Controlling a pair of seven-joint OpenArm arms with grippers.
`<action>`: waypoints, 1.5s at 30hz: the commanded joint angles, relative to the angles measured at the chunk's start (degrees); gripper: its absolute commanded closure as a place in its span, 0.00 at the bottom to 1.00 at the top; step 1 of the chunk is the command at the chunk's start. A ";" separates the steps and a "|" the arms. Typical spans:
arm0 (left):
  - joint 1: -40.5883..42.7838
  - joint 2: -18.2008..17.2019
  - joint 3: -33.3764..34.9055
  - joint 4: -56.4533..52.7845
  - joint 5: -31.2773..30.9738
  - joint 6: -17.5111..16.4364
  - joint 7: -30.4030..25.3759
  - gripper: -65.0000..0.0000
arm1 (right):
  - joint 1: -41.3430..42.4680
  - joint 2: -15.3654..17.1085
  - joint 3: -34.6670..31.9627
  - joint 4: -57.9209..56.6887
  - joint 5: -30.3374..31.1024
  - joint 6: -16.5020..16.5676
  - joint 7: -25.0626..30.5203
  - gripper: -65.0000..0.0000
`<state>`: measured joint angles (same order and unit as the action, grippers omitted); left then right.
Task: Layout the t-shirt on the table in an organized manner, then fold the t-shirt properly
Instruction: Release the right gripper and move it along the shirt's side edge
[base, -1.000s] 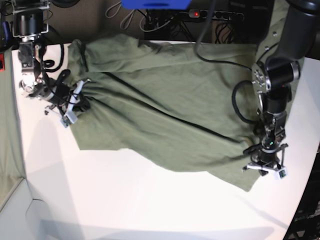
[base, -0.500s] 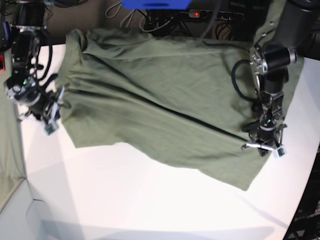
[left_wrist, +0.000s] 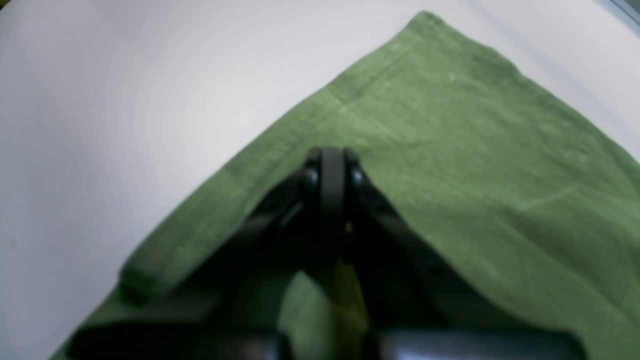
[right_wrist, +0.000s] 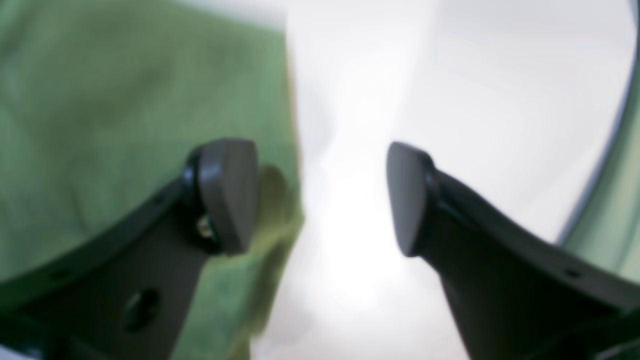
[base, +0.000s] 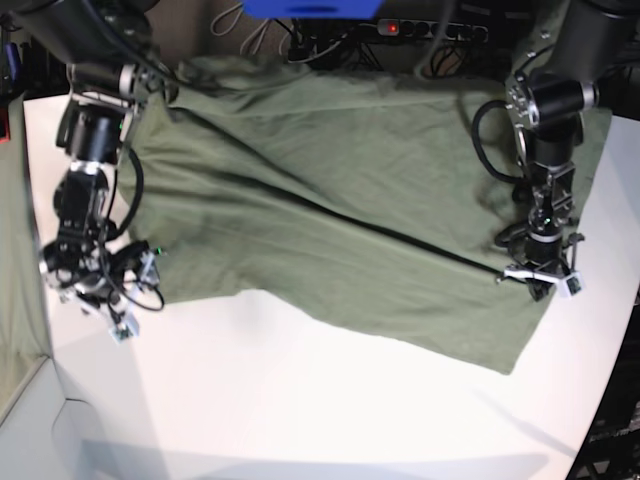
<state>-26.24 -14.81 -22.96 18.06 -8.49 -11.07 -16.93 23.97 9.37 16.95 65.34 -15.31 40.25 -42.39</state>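
On the white table (base: 300, 400), left to right in the base view: right gripper (base: 97, 290) with jaws apart and empty at the shirt's edge; olive-green t-shirt (base: 330, 200) spread wide with one diagonal crease; left gripper (base: 540, 278) clamped on the hem. No writing is legible. Beyond the far edge lies a dark floor with cables (base: 300, 40).

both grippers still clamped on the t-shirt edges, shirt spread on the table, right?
Not quite. The right gripper has let go: the right wrist view shows its jaws wide apart over the table. The left gripper is shut on the t-shirt, which lies spread.
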 joint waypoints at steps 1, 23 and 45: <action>1.40 -0.27 -0.12 -1.05 0.71 2.59 7.57 1.00 | 2.63 0.52 0.24 -0.68 0.06 -0.25 0.59 0.34; 1.40 -0.09 0.15 -1.05 0.71 2.59 7.57 1.00 | 7.11 -1.32 0.24 -16.86 0.06 -0.25 8.68 0.99; 1.32 0.08 -0.03 -1.05 0.62 2.59 7.57 1.00 | -12.67 -2.20 -16.99 22.79 -2.93 -0.25 8.68 1.00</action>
<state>-26.02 -14.59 -23.00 18.06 -8.67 -10.72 -17.61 9.39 6.61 -0.54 86.89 -18.85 40.36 -35.03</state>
